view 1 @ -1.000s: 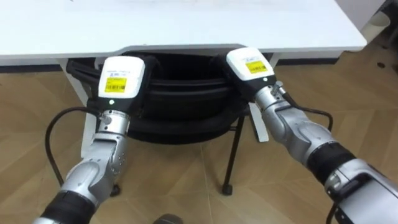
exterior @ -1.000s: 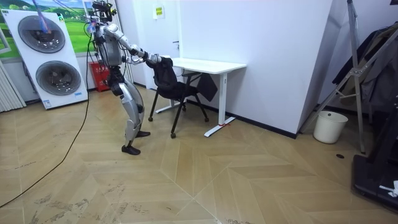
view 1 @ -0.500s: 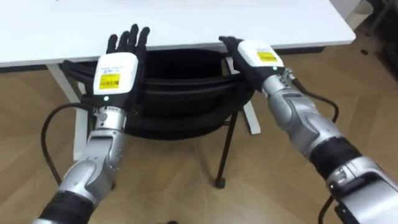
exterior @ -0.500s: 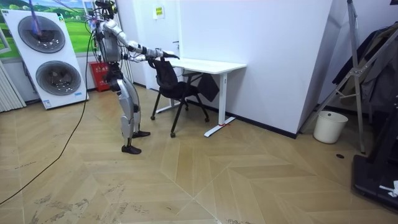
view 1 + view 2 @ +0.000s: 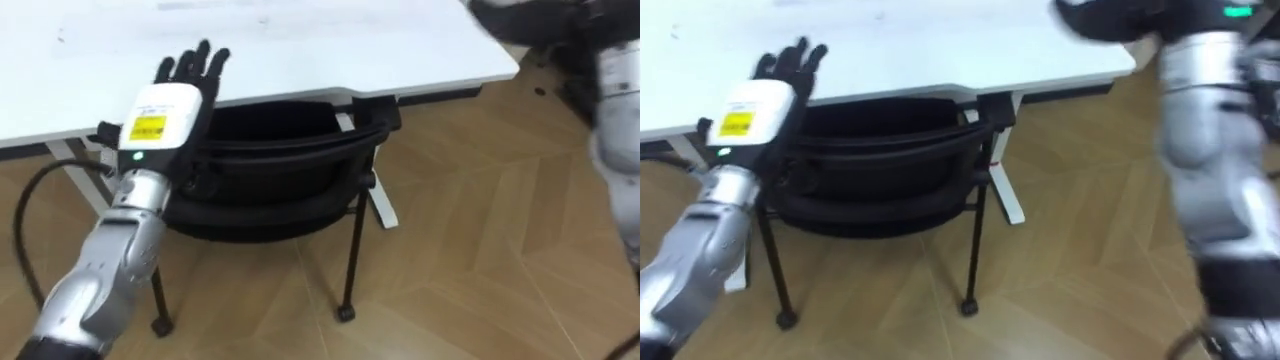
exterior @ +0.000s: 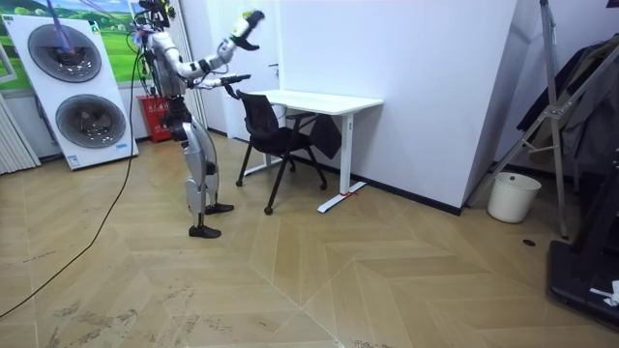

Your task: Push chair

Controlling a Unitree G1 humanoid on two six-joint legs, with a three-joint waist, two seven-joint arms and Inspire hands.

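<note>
- There is one black chair [image 5: 270, 165]. It stands on the wood floor, pushed close to the desk, with its seat tucked under the desk's edge.
- There is one white desk [image 5: 300, 50] with a bare top.
- The left robot hand [image 5: 165, 100] is flat, with its fingers straight and spread. It is over the left end of the chair's back. I cannot tell if it touches the chair.
- The right robot hand [image 6: 251, 17] is up high in the air, well away from the chair. It is a blur, but it is open.
- One white bucket [image 6: 510, 198] stands by the wall. Its inside is hidden.
- Two round-door machines [image 6: 70, 87] are stacked behind the robot.
</note>
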